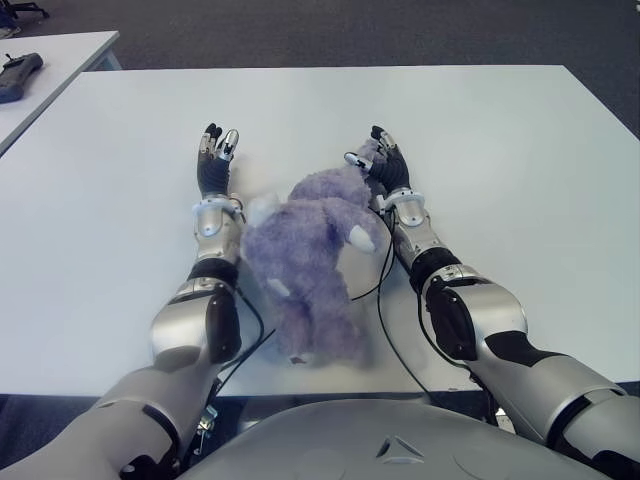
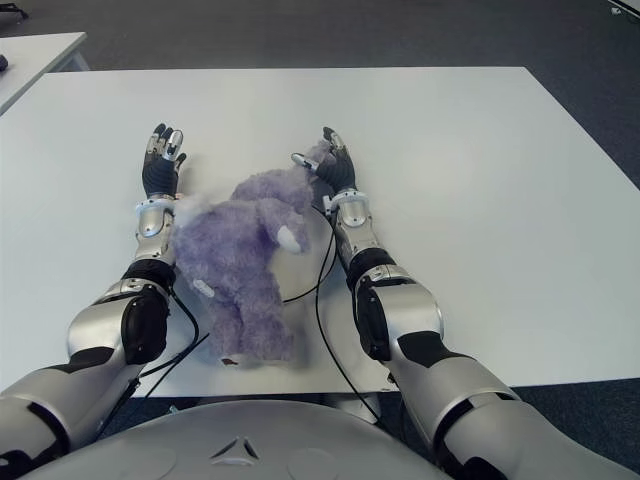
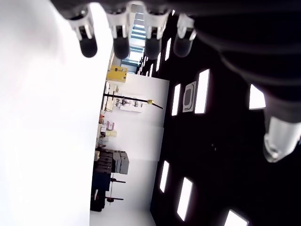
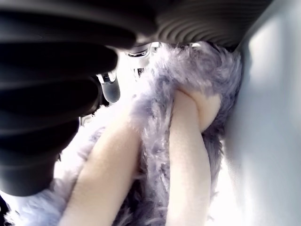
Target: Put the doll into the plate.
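Observation:
A fluffy purple doll (image 1: pixel 305 262) with pale patches lies on the white table (image 1: pixel 520 180), between my two forearms. Its far end reaches my right hand (image 1: pixel 383 160), whose fingers stretch forward with a tuft of fur between thumb and fingers. The right wrist view is filled by the doll's fur (image 4: pixel 188 94) and pale parts pressed close to the palm. My left hand (image 1: pixel 215 160) shows just left of the doll, fingers straight and holding nothing; its fingertips (image 3: pixel 121 47) point away over the table. No plate shows in any view.
A second white table (image 1: pixel 60 55) stands at the far left with a dark device (image 1: pixel 18 75) on it. Black cables (image 1: pixel 385 300) run along my right forearm. The near table edge (image 1: pixel 60 385) lies below my elbows.

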